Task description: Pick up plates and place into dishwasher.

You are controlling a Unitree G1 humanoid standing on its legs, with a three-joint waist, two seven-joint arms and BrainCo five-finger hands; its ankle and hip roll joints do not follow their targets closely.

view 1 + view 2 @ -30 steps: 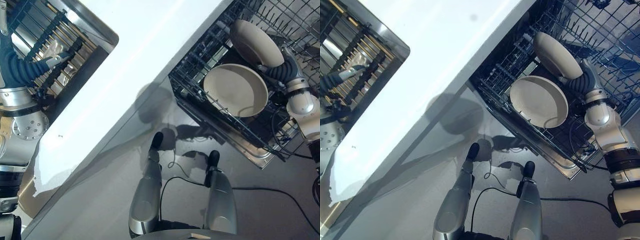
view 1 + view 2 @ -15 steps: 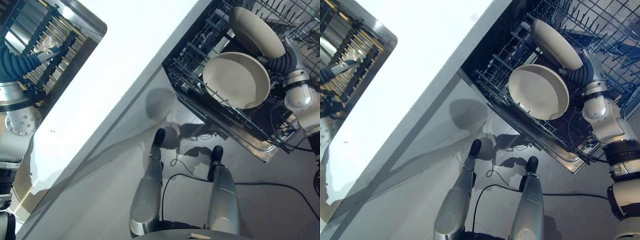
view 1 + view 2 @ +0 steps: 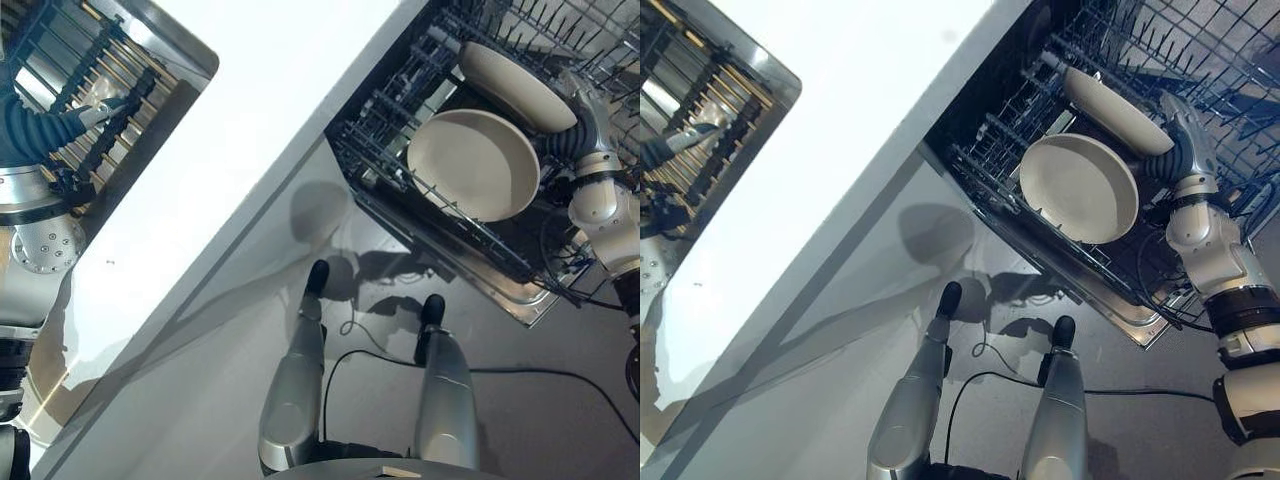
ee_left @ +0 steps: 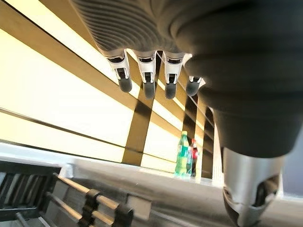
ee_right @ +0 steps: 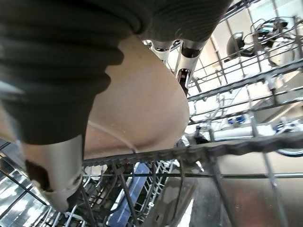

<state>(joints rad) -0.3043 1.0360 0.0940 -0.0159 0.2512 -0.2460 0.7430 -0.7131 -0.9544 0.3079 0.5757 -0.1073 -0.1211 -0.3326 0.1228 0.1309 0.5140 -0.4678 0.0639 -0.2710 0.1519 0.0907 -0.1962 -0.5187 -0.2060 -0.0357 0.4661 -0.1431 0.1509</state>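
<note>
Two round beige ceramic plates stand in the dark wire dishwasher rack [image 3: 400, 120], which is pulled out beneath the white countertop [image 3: 270, 110]. One, the near plate [image 3: 472, 165], leans among the tines with its hollow face toward the camera and is free of either hand. Just behind it, the far plate [image 3: 515, 85] is tilted on edge, its lower rim down among the wires; whether it already rests fully between tines cannot be told. Letting go of this far plate is the right hand [image 5: 182, 52]: in the right wrist view its fingers lie along the plate's edge and its thumb [image 5: 57, 175] crosses the plate's face, so the hand has not yet moved away. At the far left, the left hand [image 3: 105, 108] hovers with fingers straight and relaxed, holding nothing, above a steel sink [image 3: 190, 70] that carries a slatted drying rack [image 3: 100, 60]. Judged from this arrangement, one plate is loaded and the second is nearly seated; releasing it is under way. No further plates can be made out in the slatted rack.
</note>
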